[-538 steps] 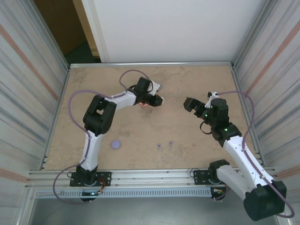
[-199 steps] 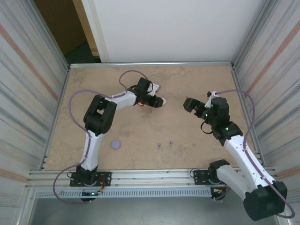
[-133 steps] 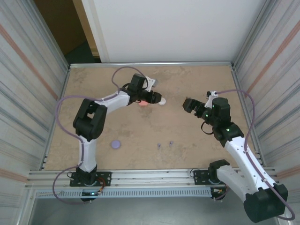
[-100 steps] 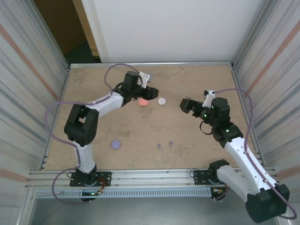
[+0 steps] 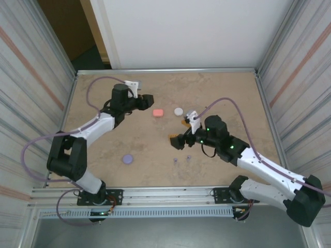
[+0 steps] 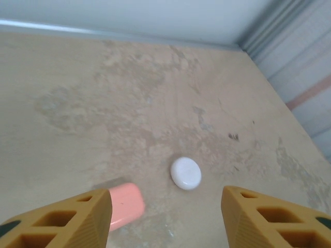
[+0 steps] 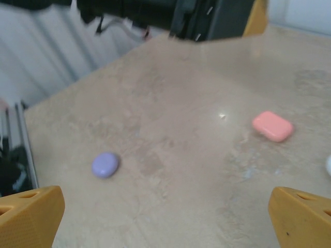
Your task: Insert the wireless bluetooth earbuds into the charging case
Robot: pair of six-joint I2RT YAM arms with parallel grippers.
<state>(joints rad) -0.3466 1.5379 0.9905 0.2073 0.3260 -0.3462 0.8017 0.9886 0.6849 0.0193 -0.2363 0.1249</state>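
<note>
Tabletop (image 6: 103,77) matt, stone-look; white case (image 6: 185,173) glossy plastic.

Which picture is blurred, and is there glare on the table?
Right wrist view: soft, the pink case and purple case have fuzzy edges, and a small glint lies on the table. Left wrist view: sharper, the white case is crisp. Top external view: evenly lit.

This was a robot test cell in a lab or workshop, not a home. A bare, stone-patterned table (image 5: 222,88) was boxed in by ribbed panels (image 5: 31,77) on both sides and a plain white board (image 5: 191,31) at the back, all held in an aluminium frame (image 5: 165,70). A white-and-black left arm (image 5: 98,126) and right arm (image 5: 258,165) were bolted to a slotted rail (image 5: 165,194) at the near edge, with purple cables (image 5: 223,98) looping loose above the tabletop.
</note>
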